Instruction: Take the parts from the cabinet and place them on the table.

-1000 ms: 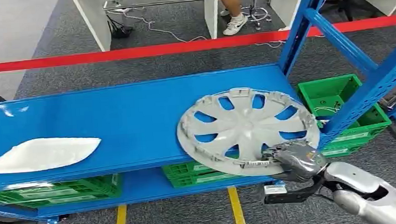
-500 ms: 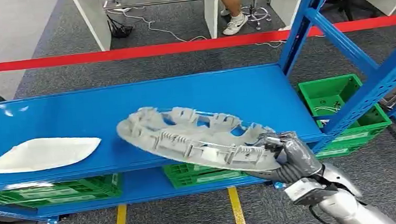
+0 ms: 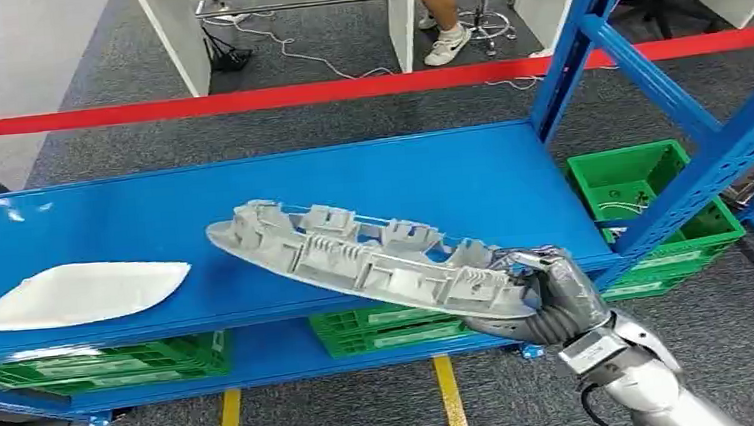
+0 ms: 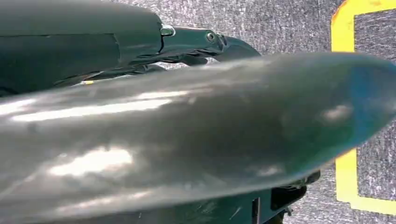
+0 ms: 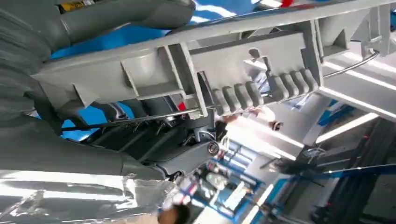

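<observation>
Blue shelf [image 3: 252, 197]: cabinet level, spans frame 9 to 3 o'clock.
Grey wheel cover [image 3: 356, 258]: tilted nearly edge-on, ribbed back up, lifted over shelf front edge, centre toward 5 o'clock.
White panel [image 3: 78, 292]: flat on shelf, 9 o'clock.
Green crates [image 3: 642, 189]: below shelf, 3 o'clock.
Right robot hand [image 3: 550, 301]: 5 o'clock, fingers clamped on wheel cover rim.
Left robot hand: state cannot tell.

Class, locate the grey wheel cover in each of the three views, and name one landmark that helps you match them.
Head view: wheel cover, tilted over the blue shelf, rim gripped by the right hand.
Right wrist view: its ribbed underside spans the picture.
Left wrist view: not in it.
Shared landmark: the blue shelf.
</observation>
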